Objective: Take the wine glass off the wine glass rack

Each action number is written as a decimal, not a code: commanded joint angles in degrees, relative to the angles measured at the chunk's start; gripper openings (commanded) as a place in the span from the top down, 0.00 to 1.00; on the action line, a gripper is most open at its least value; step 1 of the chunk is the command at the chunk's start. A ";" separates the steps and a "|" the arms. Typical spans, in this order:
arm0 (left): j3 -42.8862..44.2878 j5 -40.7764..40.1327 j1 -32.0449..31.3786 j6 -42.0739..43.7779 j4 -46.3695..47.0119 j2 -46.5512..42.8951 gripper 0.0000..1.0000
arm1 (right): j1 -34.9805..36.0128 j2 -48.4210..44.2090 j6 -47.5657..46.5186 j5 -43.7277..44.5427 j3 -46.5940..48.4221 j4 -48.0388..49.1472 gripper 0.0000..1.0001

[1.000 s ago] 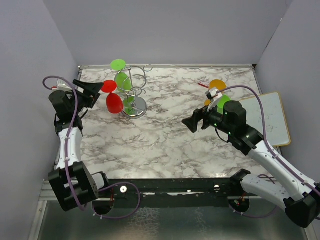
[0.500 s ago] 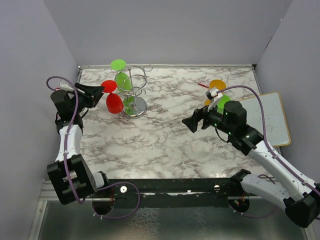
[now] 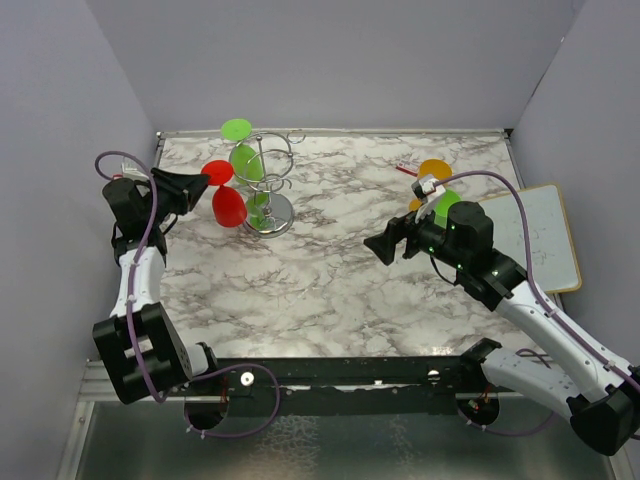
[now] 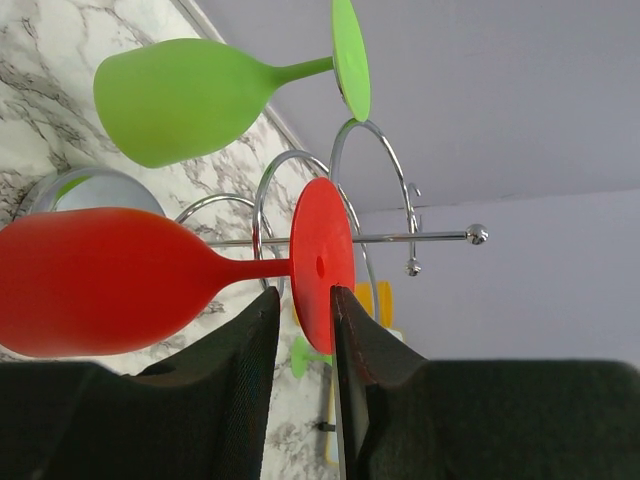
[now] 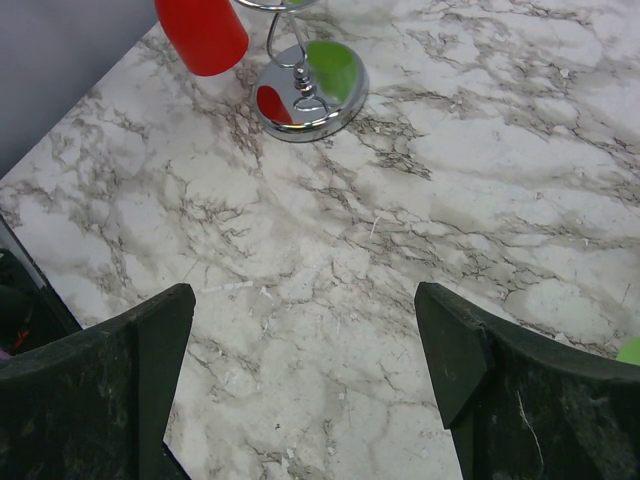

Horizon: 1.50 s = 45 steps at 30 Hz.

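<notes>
The chrome wine glass rack (image 3: 270, 212) stands at the back left on its round base, with wire loops (image 4: 372, 138) on top. A red wine glass (image 3: 229, 205) hangs from it bowl down, its foot (image 4: 322, 262) towards my left gripper. A green wine glass (image 3: 245, 160) hangs on the rack behind it. My left gripper (image 3: 200, 181) is level with the rack top. Its narrow jaws (image 4: 306, 292) are closing on the rim of the red foot. My right gripper (image 3: 378, 245) hovers open over the table's middle, holding nothing (image 5: 305, 295).
An orange glass (image 3: 434, 168) and a green one (image 3: 445, 205) sit at the back right behind my right arm. A white board (image 3: 545, 235) lies along the right edge. Grey walls close in the left, back and right sides.
My left arm's wrist has shifted slightly right while its fingers stay at the red foot. The glasses, the rack and the right arm have not visibly moved.
</notes>
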 commanded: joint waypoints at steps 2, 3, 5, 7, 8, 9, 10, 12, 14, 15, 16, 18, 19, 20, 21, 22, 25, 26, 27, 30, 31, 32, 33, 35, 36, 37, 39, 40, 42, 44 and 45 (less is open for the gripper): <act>2.27 1.94 -0.64 -0.94 2.96 0.82 0.71 | 0.03 0.00 0.13 1.09 -0.49 2.55 0.08; 2.37 1.95 -0.82 -1.02 3.09 0.99 0.71 | 0.03 0.02 0.13 1.10 -0.57 2.64 0.07; 2.77 2.20 -1.17 -1.24 3.53 1.60 0.71 | 0.03 0.08 0.20 1.17 -0.52 2.69 0.07; 2.96 2.65 -1.44 -1.75 4.23 2.32 0.70 | 0.03 0.19 0.14 1.17 -0.47 2.65 0.07; 3.06 2.92 -1.43 -1.95 4.63 2.66 0.70 | 0.03 0.18 0.13 1.17 -0.44 2.61 0.07; 3.11 3.13 -1.45 -2.17 4.95 2.96 0.70 | 0.03 0.15 0.13 1.25 -0.48 2.60 0.08; 3.11 3.16 -1.45 -2.28 5.15 3.02 0.70 | 0.03 0.12 0.16 1.26 -0.44 2.60 0.07; 3.11 2.82 -1.45 -2.21 5.41 2.85 0.74 | 0.03 0.10 0.07 1.26 -0.49 2.52 0.07; 2.88 2.51 -1.40 -2.31 5.43 2.46 0.79 | 0.03 0.08 0.06 1.26 -0.28 2.38 0.07; 2.74 2.47 -1.41 -2.40 5.47 2.38 0.80 | 0.03 0.10 0.08 1.32 -0.20 2.34 0.08; 2.58 2.45 -1.44 -2.60 5.48 2.23 0.81 | 0.03 0.09 0.10 1.35 -0.09 2.29 0.08; 2.21 2.19 -1.42 -3.00 5.48 1.78 0.83 | -0.01 0.08 0.12 1.35 0.08 2.33 0.07; 2.09 2.11 -1.43 -3.10 5.48 1.48 0.84 | 0.03 0.22 0.03 1.35 0.13 2.28 0.08; 2.06 2.00 -1.42 -3.15 5.48 1.13 0.86 | 0.03 0.32 -0.03 1.35 0.21 2.25 0.08; 2.06 1.97 -1.46 -3.28 5.48 0.83 0.87 | 0.01 0.36 -0.05 1.35 0.31 2.25 0.07; 2.06 1.97 -1.39 -3.61 5.52 0.63 0.87 | 0.03 0.47 0.00 1.28 0.30 2.24 0.08; 2.18 2.05 -1.40 -4.91 5.85 0.04 0.91 | -0.01 0.87 0.01 1.02 0.46 2.20 0.08; 2.35 2.03 -1.38 -5.11 5.90 -0.20 0.93 | -0.03 0.86 0.01 1.00 0.43 2.17 0.08; 2.51 1.99 -1.42 -5.22 5.92 -0.46 0.95 | 0.03 0.88 0.01 1.00 0.41 2.21 0.08; 2.80 1.76 -1.37 -5.63 5.92 -1.42 1.00 | 0.03 0.64 -0.01 1.08 0.41 2.01 0.08; 2.84 1.65 -1.33 -5.94 5.92 -1.76 1.00 | 0.03 0.49 0.02 1.16 0.36 1.97 0.08; 2.71 1.54 -1.31 -6.27 5.92 -2.04 1.00 | 0.03 0.30 0.01 1.25 0.31 1.91 0.08; 2.49 1.53 -1.29 -6.69 5.92 -2.37 1.00 | 0.03 0.17 -0.04 1.38 0.35 1.78 0.08; 2.05 1.42 -1.16 -7.64 5.92 -3.08 1.00 | 0.03 0.05 -0.04 1.44 0.39 1.68 0.08; 1.77 1.36 -1.07 -8.05 5.88 -3.49 1.00 | 0.03 0.03 -0.04 1.44 0.57 1.57 0.08; 1.51 1.24 -0.78 -8.34 5.77 -4.02 1.00 | 0.03 0.03 -0.01 1.51 0.79 1.36 0.08; 1.07 0.82 -0.32 -8.43 4.82 -5.21 1.00 | 0.03 -0.08 -0.04 1.60 1.18 0.99 0.08; 0.92 0.52 -0.05 -8.62 4.07 -5.89 1.00 | 0.03 -0.14 -0.08 1.68 1.39 0.77 0.08; 0.64 0.16 0.87 -9.06 2.61 -7.20 1.00 | 0.03 -0.49 -0.11 1.79 1.62 0.59 0.06; 1.41 -0.52 1.65 -8.10 -1.09 -8.61 1.00 | 0.03 -0.75 -0.22 1.87 1.90 0.42 0.05; 2.24 -1.18 1.90 -6.86 -3.69 -9.41 1.00 | 0.03 -0.80 -0.18 1.88 2.09 0.17 0.05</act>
